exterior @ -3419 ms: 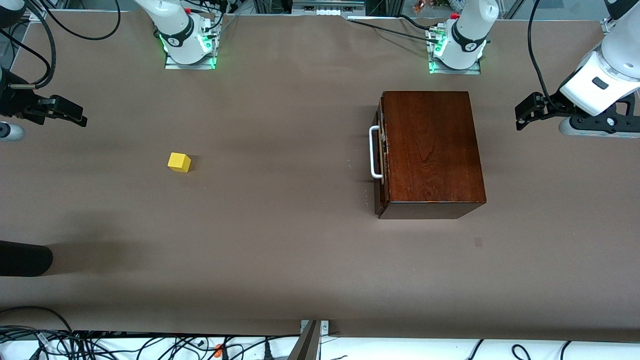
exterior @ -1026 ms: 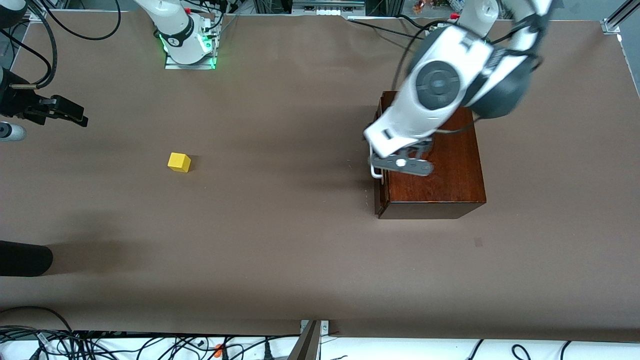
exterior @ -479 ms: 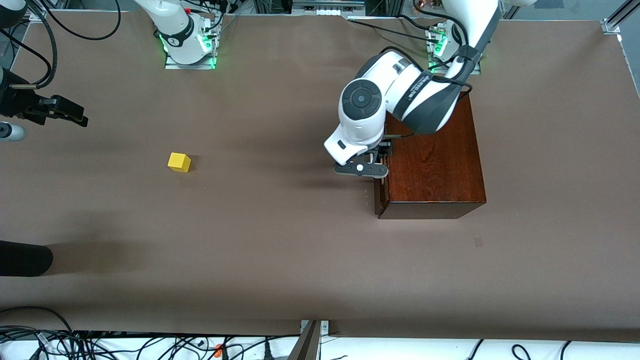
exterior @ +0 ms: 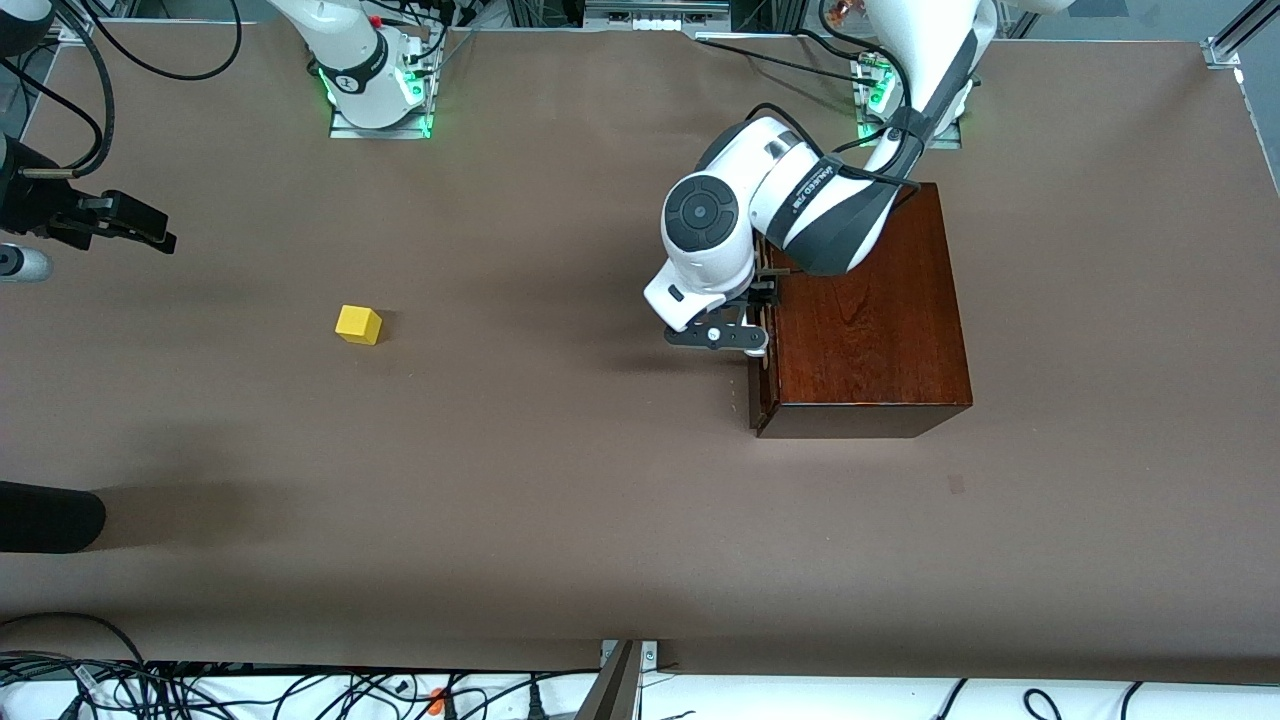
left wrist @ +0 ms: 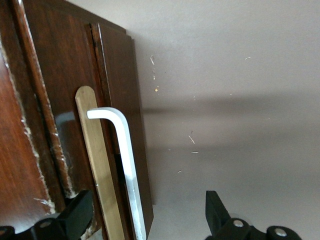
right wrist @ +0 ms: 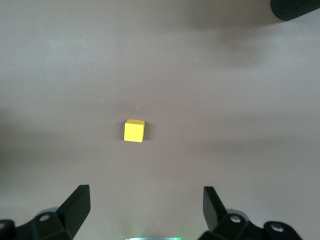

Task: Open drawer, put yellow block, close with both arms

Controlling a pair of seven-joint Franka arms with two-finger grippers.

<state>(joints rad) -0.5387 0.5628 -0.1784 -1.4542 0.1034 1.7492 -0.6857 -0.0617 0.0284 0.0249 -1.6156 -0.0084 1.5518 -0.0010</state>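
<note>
Right gripper (exterior: 150, 232), at the right arm's end of the table, up in the air and waiting: jaws wide apart, nothing between them. In the right wrist view, same gripper (right wrist: 145, 212) with both fingertips (right wrist: 77, 200) spread, and the yellow block (right wrist: 134, 130) lying on the brown table (right wrist: 240, 100) ahead of the open jaws, centred on the gap and well apart from the tips.

Yellow block (exterior: 358, 324) alone on the table (exterior: 560, 500), untouched, well apart from everything else.

Left gripper (exterior: 745, 318), reaching down from the left arm (exterior: 800, 200) right in front of the drawer (exterior: 760, 330), low at the handle. In the left wrist view, left gripper (left wrist: 147, 215) with jaws apart, straddling the white handle (left wrist: 125, 165): one fingertip (left wrist: 80, 210) over the drawer front (left wrist: 122, 100), its partner over bare table, the bar running between them, nearer the first. No grip on the bar, no contact visible.

Drawer shut in the dark wooden box (exterior: 865, 300), handle facing the right arm's end of the table.
</note>
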